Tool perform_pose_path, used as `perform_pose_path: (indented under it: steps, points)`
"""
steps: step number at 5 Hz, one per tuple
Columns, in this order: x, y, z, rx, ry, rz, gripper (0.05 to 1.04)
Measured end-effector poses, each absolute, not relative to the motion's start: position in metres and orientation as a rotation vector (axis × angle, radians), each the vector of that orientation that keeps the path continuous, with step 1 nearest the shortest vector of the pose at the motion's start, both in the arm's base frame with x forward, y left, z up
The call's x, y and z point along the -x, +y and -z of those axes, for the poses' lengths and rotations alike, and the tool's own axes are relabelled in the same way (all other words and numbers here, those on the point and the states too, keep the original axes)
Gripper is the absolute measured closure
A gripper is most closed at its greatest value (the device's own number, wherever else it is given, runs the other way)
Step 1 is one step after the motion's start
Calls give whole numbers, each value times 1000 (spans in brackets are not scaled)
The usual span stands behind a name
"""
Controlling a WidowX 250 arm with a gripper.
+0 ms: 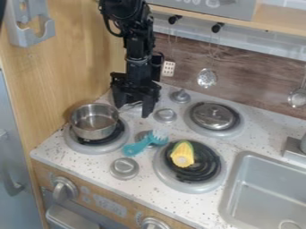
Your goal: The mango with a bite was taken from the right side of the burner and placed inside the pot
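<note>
text: none readable | front panel (130,202): pale marks (109,205), illegible

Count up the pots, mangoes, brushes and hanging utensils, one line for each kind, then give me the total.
Pot: 1
Mango: 1
Teal brush: 1
Hanging utensils, one white and two metal: 3
Total: 6
</note>
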State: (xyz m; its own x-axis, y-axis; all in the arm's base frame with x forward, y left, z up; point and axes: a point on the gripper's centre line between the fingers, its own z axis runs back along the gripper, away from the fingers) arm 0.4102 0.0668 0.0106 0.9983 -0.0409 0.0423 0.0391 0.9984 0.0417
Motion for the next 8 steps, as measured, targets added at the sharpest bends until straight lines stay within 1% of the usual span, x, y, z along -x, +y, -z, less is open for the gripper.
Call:
perform_pose_path:
  steps: [1,2,3,4,5,6,7,8]
  points:
    - [-402,65,7,-28,1,40,83]
    - [-371,30,21,0,20,88,83]
    - [-366,-33,2,-26,-61,225,83]
    - [-361,-57,-6,-29,-82,263,83]
    - [-360,-74,-20,-53,-112,253,83]
    - [-359,-85,-24,-83,-116,219,83]
    - [-368,-82,-27,-84,-131,162,83]
    - [-376,-82,-7,-75,-97,105,83]
